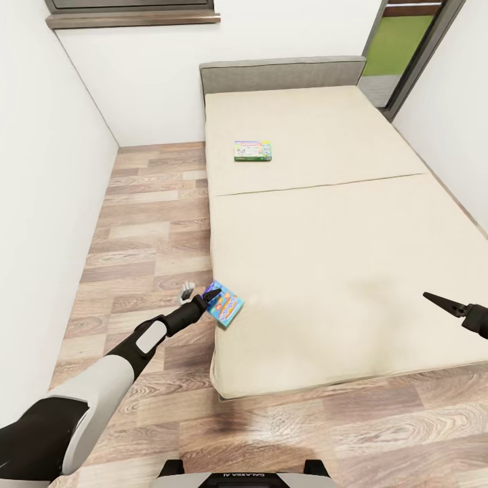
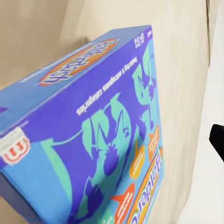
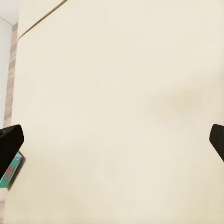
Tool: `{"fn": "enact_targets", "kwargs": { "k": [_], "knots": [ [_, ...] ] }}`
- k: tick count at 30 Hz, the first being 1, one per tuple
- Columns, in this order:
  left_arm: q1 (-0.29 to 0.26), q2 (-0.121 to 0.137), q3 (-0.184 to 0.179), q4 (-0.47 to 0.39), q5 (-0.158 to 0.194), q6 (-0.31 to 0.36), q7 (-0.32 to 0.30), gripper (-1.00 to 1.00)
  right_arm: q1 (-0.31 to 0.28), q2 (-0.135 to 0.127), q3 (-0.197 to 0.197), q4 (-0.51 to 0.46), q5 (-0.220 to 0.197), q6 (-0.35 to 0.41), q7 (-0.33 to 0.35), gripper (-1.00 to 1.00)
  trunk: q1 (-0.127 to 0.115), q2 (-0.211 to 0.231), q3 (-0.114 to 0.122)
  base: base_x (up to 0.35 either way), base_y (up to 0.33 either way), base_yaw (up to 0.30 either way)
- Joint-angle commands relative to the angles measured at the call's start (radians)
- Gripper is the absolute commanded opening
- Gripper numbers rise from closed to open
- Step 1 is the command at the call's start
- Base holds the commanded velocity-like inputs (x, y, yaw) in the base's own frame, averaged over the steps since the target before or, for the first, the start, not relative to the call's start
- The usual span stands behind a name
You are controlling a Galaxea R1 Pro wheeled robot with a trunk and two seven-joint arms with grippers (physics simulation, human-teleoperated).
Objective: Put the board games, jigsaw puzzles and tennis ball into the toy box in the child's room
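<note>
Two board games lie within my sight. I see the blue board game (image 1: 224, 303) at the bed's (image 1: 325, 230) near left corner, its edge poking out past the mattress over the wood-plank floor (image 1: 146, 237), and it sits tilted rather than flat. My left end effector (image 1: 209, 297) is right at that box, the dark fingers (image 1: 211, 295) overlapping its near end; from the head camera I cannot tell whether they are clamped on it or only touching. Through the left wrist camera the blue board game (image 2: 93, 140) looms very close, purple and teal figures on its face and an orange-rimmed logo along one side, with one dark fingertip (image 2: 217, 140) off to its side against the white area beyond the cream bedding.

Farther up the bed, just beyond the seam that crosses the mattress and closer to the grey headboard (image 1: 281, 73), I see the green-edged board game (image 1: 253, 150) lying flat.

My right end effector (image 1: 447, 306) hangs over the bed's right side, well apart from both boxes. In the right wrist camera its two fingertips (image 3: 9, 144) stand wide apart over bare mattress.
</note>
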Motion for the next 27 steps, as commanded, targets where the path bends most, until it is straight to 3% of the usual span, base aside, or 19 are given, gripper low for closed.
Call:
{"fn": "enact_targets", "kwargs": {
  "k": [1, 11, 12, 27],
  "knots": [
    [0.0, 0.001, -0.005, -0.001, 0.011, 0.008, -0.001, 1.0, -0.001, 0.0, -0.001, 0.0, -0.004, 0.007, 0.0, 1.0, 0.0, 0.0, 0.0, 0.0, 0.0, 0.0],
    [0.0, 0.001, -0.005, -0.004, 0.011, 0.008, -0.001, 1.0, -0.001, 0.001, 0.0, 0.0, -0.004, 0.007, 0.0, 1.0, 0.0, 0.0, 0.0, 0.0, 0.0, 0.0],
    [0.001, 0.001, -0.005, -0.004, 0.011, 0.007, -0.002, -1.0, -0.001, 0.001, 0.0, 0.0, -0.004, 0.007, 0.0, 1.0, 0.0, 0.0, 0.0, 0.0, 0.0, 0.0],
    [0.004, 0.001, -0.006, -0.014, 0.01, 0.002, -0.008, -1.0, -0.001, 0.001, 0.0, 0.0, -0.005, 0.007, 0.0, 1.0, 0.0, 0.0, 0.0, 0.0, 0.0, 0.0]
  ]
}}
